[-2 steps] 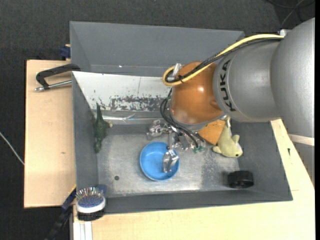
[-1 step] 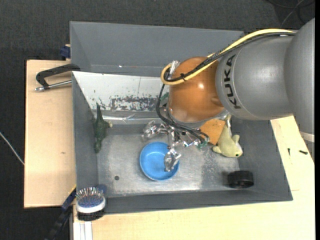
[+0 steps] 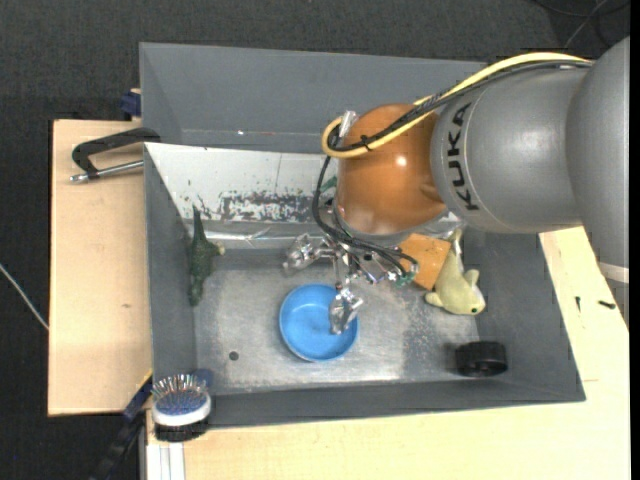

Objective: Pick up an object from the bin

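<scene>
The bin [image 3: 166, 288] holds a few loose things. The arm [image 3: 520, 148] reaches in, its gripper [image 3: 345, 316] low over the right side of a blue bowl [image 3: 303, 336] at front middle; open or closed, I cannot tell. Yellow toy [image 3: 458, 293] to the right, green toy [image 3: 198, 263] by the left wall, black wheel [image 3: 482, 358] front right.

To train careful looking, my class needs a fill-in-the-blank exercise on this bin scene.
The gripper hangs over a ____ bowl.
The toy lizard against the wall of the bin is ____.
The small round thing near the yellow toy is ____.
Missing words: blue, green, black.
</scene>
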Motion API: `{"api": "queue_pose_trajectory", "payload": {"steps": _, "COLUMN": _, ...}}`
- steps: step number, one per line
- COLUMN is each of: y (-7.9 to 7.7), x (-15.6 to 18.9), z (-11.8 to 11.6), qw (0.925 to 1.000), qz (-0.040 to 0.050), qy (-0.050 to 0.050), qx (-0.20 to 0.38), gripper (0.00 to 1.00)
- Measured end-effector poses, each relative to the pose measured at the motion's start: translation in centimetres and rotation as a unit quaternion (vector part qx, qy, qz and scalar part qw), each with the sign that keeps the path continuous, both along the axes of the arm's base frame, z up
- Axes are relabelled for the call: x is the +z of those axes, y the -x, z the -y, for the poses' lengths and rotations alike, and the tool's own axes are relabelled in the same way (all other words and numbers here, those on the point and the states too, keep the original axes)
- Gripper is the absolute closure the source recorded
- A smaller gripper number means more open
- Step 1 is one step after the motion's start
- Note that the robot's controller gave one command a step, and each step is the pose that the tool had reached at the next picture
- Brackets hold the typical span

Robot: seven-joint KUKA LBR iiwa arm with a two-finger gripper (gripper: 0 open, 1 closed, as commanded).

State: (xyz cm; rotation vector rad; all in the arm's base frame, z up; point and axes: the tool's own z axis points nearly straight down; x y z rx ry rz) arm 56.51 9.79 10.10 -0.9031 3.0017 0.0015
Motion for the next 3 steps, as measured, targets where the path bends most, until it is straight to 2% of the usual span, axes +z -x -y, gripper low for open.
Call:
{"api": "queue_pose_trajectory", "payload": {"steps": 1, "y": 0.13, "x": -2.78, "z": -0.65, "qw": 0.9966, "qz": -0.0015, "qy": 0.001, "qx": 0.083, "gripper": 0.00}}
{"api": "queue_pose_trajectory", "payload": {"steps": 2, "y": 0.01, "x": -2.65, "z": -0.77, "qw": 0.9967, "qz": -0.0007, "qy": 0.000, "qx": 0.082, "gripper": 0.00}}
{"api": "queue_pose_trajectory", "payload": {"steps": 3, "y": -0.24, "x": -2.31, "z": -0.98, "qw": 0.9967, "qz": 0.0031, "qy": -0.001, "qx": 0.082, "gripper": 1.00}}
